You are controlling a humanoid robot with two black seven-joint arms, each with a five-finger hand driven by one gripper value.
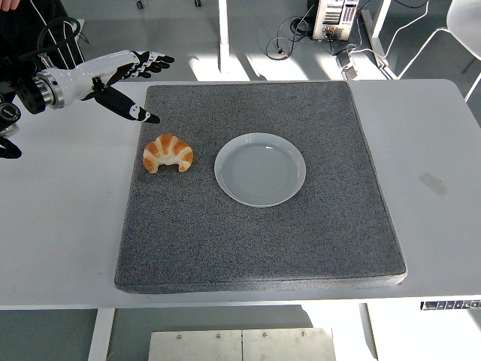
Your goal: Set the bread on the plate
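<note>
A golden croissant (168, 153) lies on the left part of the grey foam mat (263, 248). Just to its right sits an empty pale plate (260, 169), a small gap between them. My left hand (135, 83) hovers at the mat's far left corner, behind and to the left of the croissant. Its fingers are spread, the thumb (128, 108) pointing down toward the mat, and it holds nothing. The right arm does not show.
The mat covers most of the white table (443, 150). A small piece of tape (434, 184) lies on the table to the right. Cables and equipment (331, 22) sit on the floor beyond the far edge. A person's dark clothing (22, 30) shows at top left.
</note>
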